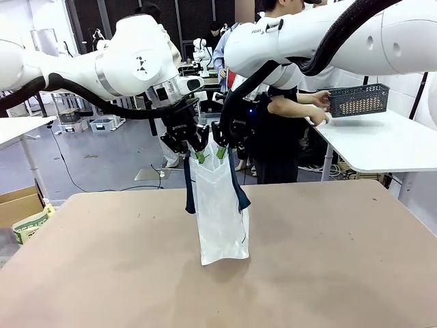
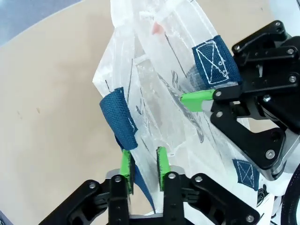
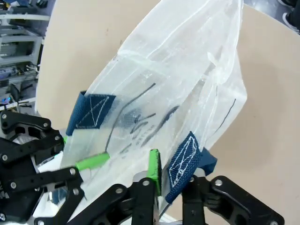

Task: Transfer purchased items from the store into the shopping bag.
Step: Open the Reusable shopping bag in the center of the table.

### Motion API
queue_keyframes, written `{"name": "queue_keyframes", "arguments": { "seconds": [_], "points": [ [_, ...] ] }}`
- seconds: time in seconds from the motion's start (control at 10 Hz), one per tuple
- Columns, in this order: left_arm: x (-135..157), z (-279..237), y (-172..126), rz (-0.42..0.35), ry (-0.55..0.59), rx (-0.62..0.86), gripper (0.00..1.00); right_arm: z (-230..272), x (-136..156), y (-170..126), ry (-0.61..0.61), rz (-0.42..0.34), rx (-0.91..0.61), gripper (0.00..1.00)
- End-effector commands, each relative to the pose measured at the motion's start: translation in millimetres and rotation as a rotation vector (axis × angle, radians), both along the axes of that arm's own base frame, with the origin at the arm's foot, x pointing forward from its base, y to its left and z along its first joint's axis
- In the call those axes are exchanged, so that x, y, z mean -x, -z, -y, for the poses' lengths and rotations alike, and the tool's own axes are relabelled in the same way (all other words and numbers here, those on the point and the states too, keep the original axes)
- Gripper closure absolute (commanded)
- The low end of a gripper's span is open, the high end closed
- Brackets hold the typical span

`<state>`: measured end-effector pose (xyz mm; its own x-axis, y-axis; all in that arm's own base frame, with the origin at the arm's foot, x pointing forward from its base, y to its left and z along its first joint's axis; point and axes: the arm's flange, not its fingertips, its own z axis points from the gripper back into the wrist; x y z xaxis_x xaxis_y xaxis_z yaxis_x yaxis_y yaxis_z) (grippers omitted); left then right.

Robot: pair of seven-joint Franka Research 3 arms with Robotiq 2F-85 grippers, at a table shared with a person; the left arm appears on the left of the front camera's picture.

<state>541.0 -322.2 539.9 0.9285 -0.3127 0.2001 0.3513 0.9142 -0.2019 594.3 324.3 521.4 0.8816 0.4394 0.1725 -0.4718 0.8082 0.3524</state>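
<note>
Surface (image 1: 102,273) in the near middle carries the shopping bag (image 1: 220,212), which stands upright with its bottom resting there and its top drawn up between the two hands. The left hand (image 1: 198,156) comes in from the left and its jaws are closed down on the bag's rim; in its wrist view the thin plastic and a navy strap (image 2: 119,117) run between the green pads (image 2: 125,171). The right hand (image 1: 220,152) meets it from the right, just beside it, and is likewise clamped on the opposite rim, where one pad (image 3: 154,168) presses the plastic and the other finger is hidden behind a strap patch (image 3: 185,164). The mouth looks held only a little apart.

As a judgement, the task is at its start: the bag is presented for filling, hangs flat and slack, and seems nearly empty. A small reddish fleck (image 2: 157,28) shows through the plastic deep inside; whether it is a packet or print I cannot tell.

Far right, well apart from the bag, a person (image 1: 280,137) has both arms stretched to a dark lattice basket (image 1: 358,100) on a white surface (image 1: 382,143). Whether that basket holds the purchased items is too small to tell, and the person's fingers are masked by its near end. All of the loading appears to remain.
</note>
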Motion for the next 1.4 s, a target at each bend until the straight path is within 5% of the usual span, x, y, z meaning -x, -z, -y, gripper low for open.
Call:
{"name": "queue_keyframes", "arguments": {
  "seconds": [0.0,0.6,1.0,1.3],
  "points": [
    [7.1,-19.2,0.7,0.043,-0.017,-0.001,1.0,18.8,19.2,-4.0,-0.04,-0.035,0.039,1.0],
    [15.3,-68.5,7.0,0.12,-0.058,-0.007,1.0,72.1,55.1,-11.3,-0.135,0.137,0.203,1.0],
    [20.8,-83.6,9.9,0.17,-0.017,-0.051,1.0,87.9,43.8,5.6,-0.322,0.279,0.254,1.0],
    [21.7,-90.5,5.5,0.19,0.027,-0.122,1.0,88.5,33.6,11.4,-0.376,0.302,0.249,1.0]
  ]
}}
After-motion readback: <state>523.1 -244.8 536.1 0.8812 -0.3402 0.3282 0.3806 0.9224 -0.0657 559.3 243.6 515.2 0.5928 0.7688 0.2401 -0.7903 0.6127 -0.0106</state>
